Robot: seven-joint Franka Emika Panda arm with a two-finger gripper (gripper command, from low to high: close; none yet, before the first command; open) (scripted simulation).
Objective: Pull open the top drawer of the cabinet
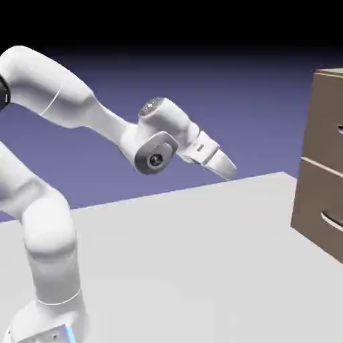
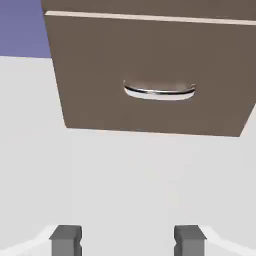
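Note:
The brown wood-look cabinet [image 1: 320, 197] stands at the exterior view's right edge, partly cut off. Its top drawer [image 1: 328, 114] is the uppermost flat front, flush with the fronts below. My gripper [image 1: 226, 167] hangs in the air well left of the cabinet, above the table, pointing down and to the right. The hand view faces a lower drawer front [image 2: 150, 75] with a pale curved handle [image 2: 159, 92]. Only a thin brown strip of the front above it shows at the picture's top. My gripper [image 2: 127, 241] is open and its two grey fingertips [image 2: 66, 240] are wide apart with nothing between them.
The pale grey table [image 1: 201, 254] runs from the robot's base to the cabinet's foot. A lower drawer handle [image 1: 332, 221] shows at the exterior view's right edge. The blue-violet backdrop lies behind.

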